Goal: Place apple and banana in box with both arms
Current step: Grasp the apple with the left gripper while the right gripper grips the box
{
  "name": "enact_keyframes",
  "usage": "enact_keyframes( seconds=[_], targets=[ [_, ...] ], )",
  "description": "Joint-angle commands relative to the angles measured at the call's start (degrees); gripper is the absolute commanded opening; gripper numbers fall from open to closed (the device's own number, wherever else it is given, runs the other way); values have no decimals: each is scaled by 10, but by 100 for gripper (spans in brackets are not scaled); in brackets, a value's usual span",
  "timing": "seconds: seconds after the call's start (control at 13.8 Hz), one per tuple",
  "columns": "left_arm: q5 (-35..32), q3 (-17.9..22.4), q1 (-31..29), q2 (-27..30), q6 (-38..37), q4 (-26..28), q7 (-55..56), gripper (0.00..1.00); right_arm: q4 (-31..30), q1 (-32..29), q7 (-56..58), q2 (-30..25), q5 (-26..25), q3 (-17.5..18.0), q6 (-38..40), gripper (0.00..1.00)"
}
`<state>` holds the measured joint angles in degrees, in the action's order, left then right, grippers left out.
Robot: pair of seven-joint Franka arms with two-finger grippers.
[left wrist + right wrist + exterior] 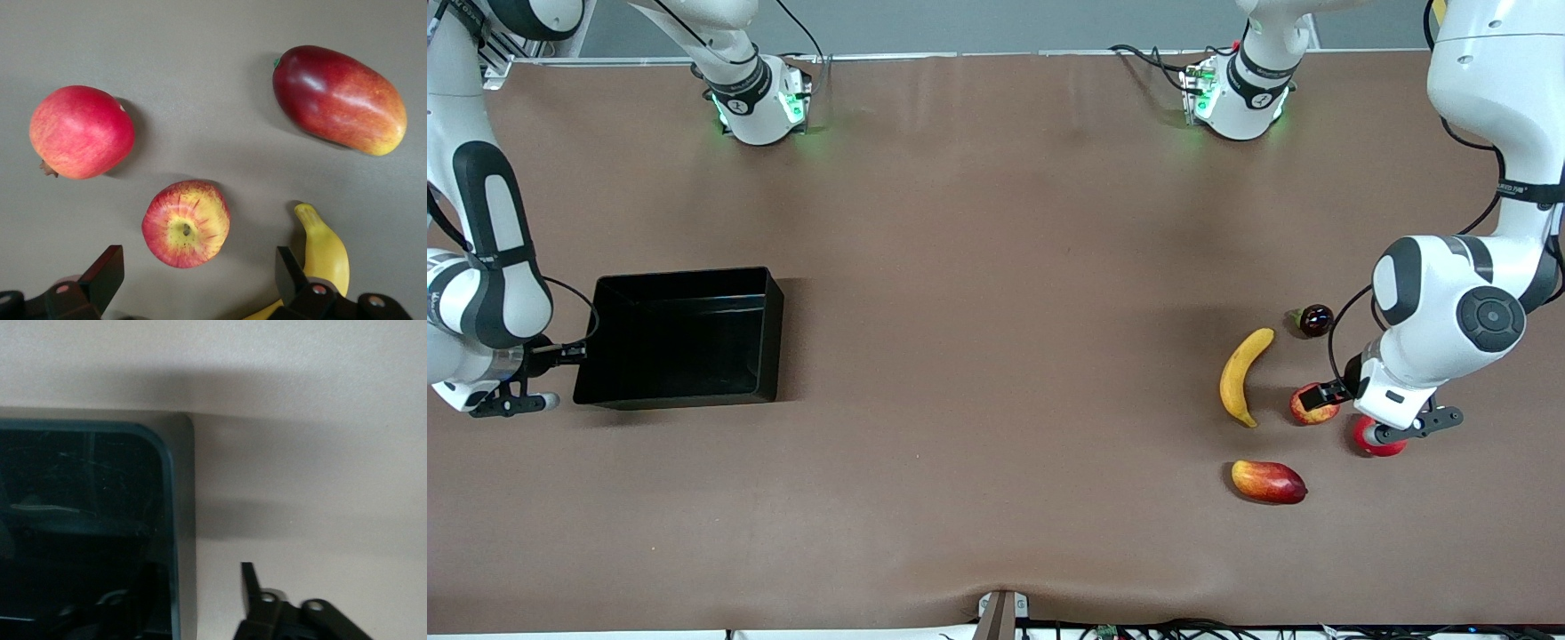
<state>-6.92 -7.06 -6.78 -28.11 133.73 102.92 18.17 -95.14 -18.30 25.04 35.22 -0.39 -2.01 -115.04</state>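
The apple [1314, 414], red with yellow streaks, lies between the banana [1243, 377] and a larger red round fruit [1375, 442]. My left gripper [1321, 393] hangs open just over the apple. In the left wrist view the apple [186, 223] sits just ahead of the gap between the open fingers [107, 272], with the banana's tip [325, 247] beside one finger. The black box [769, 338] stands toward the right arm's end of the table. My right gripper [560, 354] is open astride the box's end wall [185, 520], one finger inside and one finger [249, 585] outside.
A red-yellow mango [1269, 481] lies nearer the front camera than the banana and also shows in the left wrist view [339, 100]. A small dark fruit [1314, 320] lies farther back. The red round fruit [81, 131] is partly under the left wrist.
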Motion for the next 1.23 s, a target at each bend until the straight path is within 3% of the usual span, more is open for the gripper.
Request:
enact_keyframes(
  seconds=[0.0, 0.51, 0.72, 0.8, 1.16],
  targets=[
    [-13, -1, -8, -12, 18, 4, 7, 100, -6, -8, 6, -13, 0, 8, 14, 0],
    [-23, -1, -22, -48, 50, 4, 6, 100, 18, 0, 2, -20, 6, 12, 66, 0],
    [-23, -1, -23, -58, 55, 0, 7, 100, 90, 7, -3, -20, 91, 10, 192, 0],
    [-22, -1, -23, -64, 55, -2, 8, 100, 100, 13, -14, -20, 98, 11, 211, 0],
    [-24, -1, -22, -74, 59, -4, 6, 100, 105, 109, -175, -57, 109, 12, 264, 0]
  ],
)
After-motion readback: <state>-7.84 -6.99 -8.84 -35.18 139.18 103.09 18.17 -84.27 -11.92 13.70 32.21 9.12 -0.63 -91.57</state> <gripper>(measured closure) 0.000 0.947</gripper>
